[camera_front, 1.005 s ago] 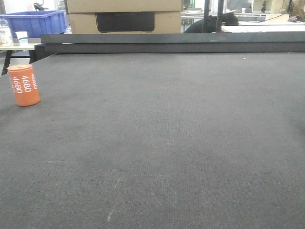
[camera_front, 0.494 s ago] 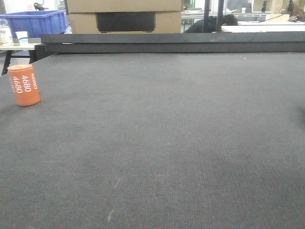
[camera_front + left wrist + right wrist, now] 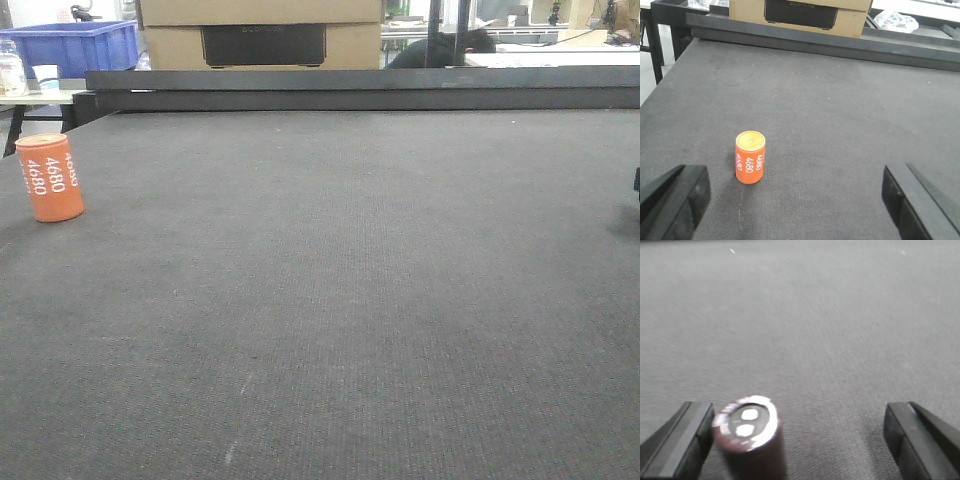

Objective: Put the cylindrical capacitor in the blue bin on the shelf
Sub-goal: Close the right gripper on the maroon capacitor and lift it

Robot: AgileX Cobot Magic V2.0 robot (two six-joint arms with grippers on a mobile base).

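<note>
In the right wrist view a dark maroon cylindrical capacitor (image 3: 751,437) stands upright on the dark mat, its silver top carrying two pale terminals. My right gripper (image 3: 800,442) is open around it, and the capacitor is close to the left finger (image 3: 677,442). The view is blurred. An orange can marked 4680 (image 3: 750,157) (image 3: 52,177) stands upright at the mat's left. My left gripper (image 3: 797,205) hangs open just short of the can, which sits left of its centre line. The shelf is out of view.
A raised dark rail (image 3: 360,90) bounds the mat's far edge, with a cardboard box (image 3: 260,35) behind it. A blue bin (image 3: 70,45), a bottle and a cup stand on a pale table at the far left. A dark piece of the right arm (image 3: 637,185) shows at the right edge.
In the front view a dark piece of the right arm has come in at the right edge. The orange can has not moved.
</note>
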